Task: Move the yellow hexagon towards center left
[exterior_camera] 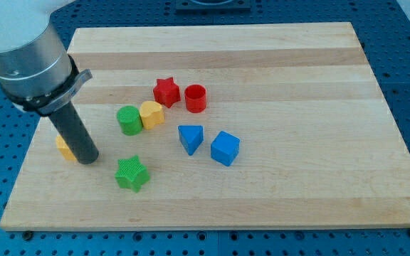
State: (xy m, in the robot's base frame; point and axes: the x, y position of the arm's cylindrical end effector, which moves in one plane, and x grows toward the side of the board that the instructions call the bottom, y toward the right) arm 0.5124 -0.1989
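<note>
The yellow hexagon (64, 148) lies near the board's left edge, mostly hidden behind my rod; only its left part shows. My tip (87, 161) rests on the board just right of it and seems to touch it. A green star (132, 173) lies to the tip's right and a little lower.
A green cylinder (128, 119) touches a yellow rounded block (151, 114) at the centre left. A red star (166, 92) and a red cylinder (196, 98) lie above them. A blue triangle (190, 137) and a blue cube (225, 148) lie at the centre. The wooden board (297, 57) has blue perforated table around it.
</note>
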